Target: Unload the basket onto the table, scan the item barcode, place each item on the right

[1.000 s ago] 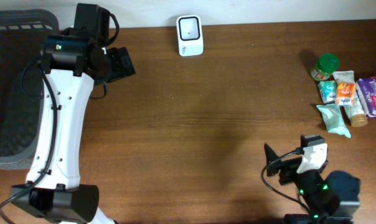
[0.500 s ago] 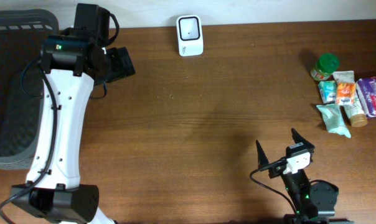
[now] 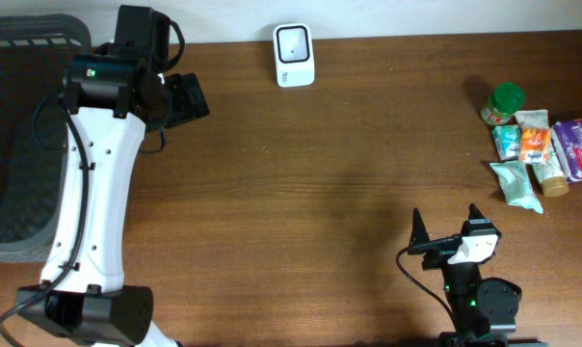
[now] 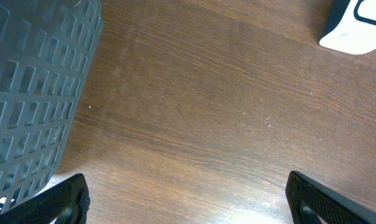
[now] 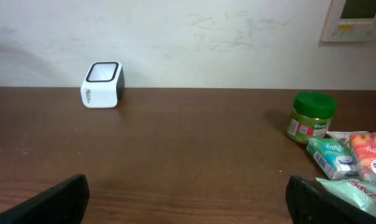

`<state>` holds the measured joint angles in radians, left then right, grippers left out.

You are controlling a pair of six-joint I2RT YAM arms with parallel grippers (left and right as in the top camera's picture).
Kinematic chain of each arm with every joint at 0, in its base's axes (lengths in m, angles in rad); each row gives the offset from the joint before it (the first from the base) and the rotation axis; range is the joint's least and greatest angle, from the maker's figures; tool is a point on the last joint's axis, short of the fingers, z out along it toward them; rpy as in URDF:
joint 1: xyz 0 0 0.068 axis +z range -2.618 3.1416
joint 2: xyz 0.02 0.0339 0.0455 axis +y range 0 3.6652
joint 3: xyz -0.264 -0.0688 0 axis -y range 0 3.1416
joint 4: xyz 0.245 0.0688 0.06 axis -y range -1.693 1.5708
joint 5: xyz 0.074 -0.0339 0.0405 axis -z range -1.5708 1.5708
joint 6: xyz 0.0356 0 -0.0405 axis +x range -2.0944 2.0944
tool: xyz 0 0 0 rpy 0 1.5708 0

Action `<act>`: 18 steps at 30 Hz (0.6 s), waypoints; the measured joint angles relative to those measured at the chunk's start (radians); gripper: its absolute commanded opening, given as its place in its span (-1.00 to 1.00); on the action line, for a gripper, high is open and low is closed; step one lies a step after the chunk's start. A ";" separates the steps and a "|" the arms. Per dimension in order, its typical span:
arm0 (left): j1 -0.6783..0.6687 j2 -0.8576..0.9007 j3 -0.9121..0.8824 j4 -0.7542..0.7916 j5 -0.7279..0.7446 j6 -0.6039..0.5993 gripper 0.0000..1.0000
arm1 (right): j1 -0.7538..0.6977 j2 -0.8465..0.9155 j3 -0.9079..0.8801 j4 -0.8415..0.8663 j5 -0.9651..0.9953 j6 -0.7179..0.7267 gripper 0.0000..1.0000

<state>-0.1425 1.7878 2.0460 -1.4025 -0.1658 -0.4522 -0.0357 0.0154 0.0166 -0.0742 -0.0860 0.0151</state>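
Locate the items to be scanned at the right edge of the overhead view: a green-lidded jar (image 3: 504, 102) and a cluster of small packets (image 3: 527, 145) just below it, lying close together on the table (image 3: 301, 193). The white scanner (image 3: 294, 55) stands at the top centre, by the table's far edge, well apart from the items. Observe the right gripper (image 3: 446, 220) at the lower right, below the packets: its jaws are spread fully wide and hold nothing. Observe the left gripper (image 3: 187, 98) at the upper left, between the grey basket (image 3: 40, 34) and the scanner: its jaws are likewise spread wide and empty, above bare wood. Neither gripper touches any item.
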 measured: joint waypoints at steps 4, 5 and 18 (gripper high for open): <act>0.000 0.000 0.000 0.000 0.000 0.000 0.98 | 0.000 0.000 0.000 0.000 0.000 0.004 0.97; 0.000 0.000 0.000 0.000 0.000 0.000 0.98 | 0.000 0.000 0.000 0.000 0.000 0.004 0.97; 0.000 0.000 0.000 -0.021 0.000 0.000 0.98 | 0.000 0.000 0.000 0.000 0.000 0.004 0.97</act>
<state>-0.1425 1.7878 2.0460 -1.4231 -0.1661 -0.4522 -0.0357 0.0154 0.0162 -0.0738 -0.0864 0.0193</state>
